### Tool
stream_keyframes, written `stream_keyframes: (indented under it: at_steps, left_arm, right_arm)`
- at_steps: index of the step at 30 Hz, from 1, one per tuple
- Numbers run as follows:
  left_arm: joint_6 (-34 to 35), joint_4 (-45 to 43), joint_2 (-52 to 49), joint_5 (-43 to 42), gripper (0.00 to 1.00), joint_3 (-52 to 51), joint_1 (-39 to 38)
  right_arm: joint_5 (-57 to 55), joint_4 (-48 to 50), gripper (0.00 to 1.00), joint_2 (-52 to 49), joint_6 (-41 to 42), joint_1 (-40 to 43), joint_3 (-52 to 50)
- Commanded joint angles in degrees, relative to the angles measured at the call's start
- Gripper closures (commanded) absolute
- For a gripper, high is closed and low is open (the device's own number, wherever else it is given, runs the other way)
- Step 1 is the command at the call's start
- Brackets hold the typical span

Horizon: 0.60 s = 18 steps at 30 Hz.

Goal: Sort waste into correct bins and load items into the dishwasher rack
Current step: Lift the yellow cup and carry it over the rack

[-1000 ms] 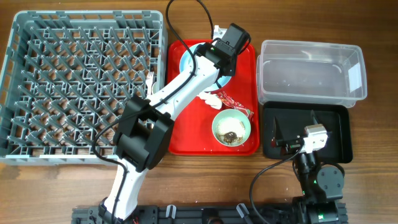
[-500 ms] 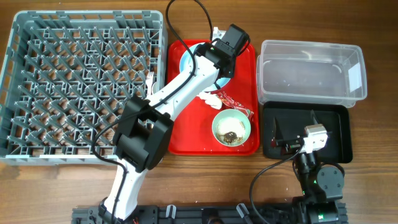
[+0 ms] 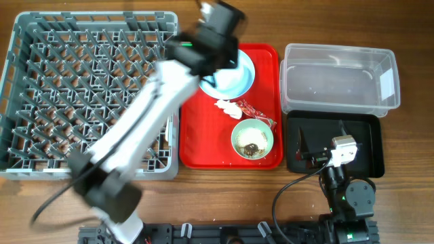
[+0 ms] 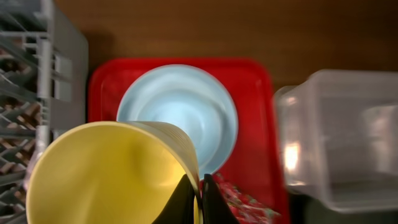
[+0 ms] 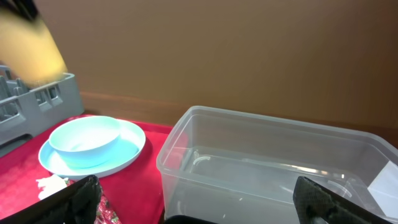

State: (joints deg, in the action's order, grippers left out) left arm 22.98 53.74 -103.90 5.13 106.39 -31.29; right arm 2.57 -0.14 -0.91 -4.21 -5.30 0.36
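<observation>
My left gripper (image 4: 201, 194) is shut on the rim of the yellow cup (image 4: 106, 174) and holds it in the air above the red tray's far left corner, by the rack's edge (image 3: 218, 17). The cup is a yellow blur in the right wrist view (image 5: 34, 46). Below it a pale bowl (image 5: 84, 138) sits on the light blue plate (image 3: 237, 78). A second bowl (image 3: 252, 140) holds brown scraps. The tissue (image 3: 224, 105) and red wrapper (image 3: 254, 112) lie between them. My right gripper (image 3: 321, 135) is open and empty over the black tray (image 3: 366, 159).
The grey dishwasher rack (image 3: 88, 88) fills the left side. The red serving tray (image 3: 203, 146) is in the middle. The clear tub (image 3: 339, 78) stands at the right, behind the black tray. My left arm stretches diagonally across the rack's right part.
My left arm has swung left and away from the plate with the yellow cup, now blurred with motion. The plate is uncovered. The right arm has not moved.
</observation>
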Motion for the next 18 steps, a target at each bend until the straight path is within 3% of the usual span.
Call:
stream_keyframes:
  at_steps: [1, 8, 12, 15, 18]
  left_arm:
    - [-1.1, 2.7, 7.8, -18.2, 0.96, 0.4, 7.7]
    - [-7.5, 9.1, 7.5, -38.8, 0.96, 0.4, 22.2]
    - [-13.8, 10.4, 3.7, -60.2, 0.96, 0.4, 28.7]
    - [-13.3, 10.4, -0.3, -71.4, 0.96, 0.4, 32.0]
    - [-13.4, 10.2, -4.2, -76.3, 0.96, 0.4, 33.7]
  right_arm:
    - [0.5, 0.2, 0.00, 0.1, -0.3, 0.3, -0.1]
    - [0.5, 0.2, 0.00, 0.1, -0.3, 0.3, -0.1]
    - [0.5, 0.2, 0.00, 0.1, -0.3, 0.3, -0.1]
    - [0.5, 0.2, 0.00, 0.1, -0.3, 0.3, -0.1]
    - [0.5, 0.2, 0.00, 0.1, -0.3, 0.3, -0.1]
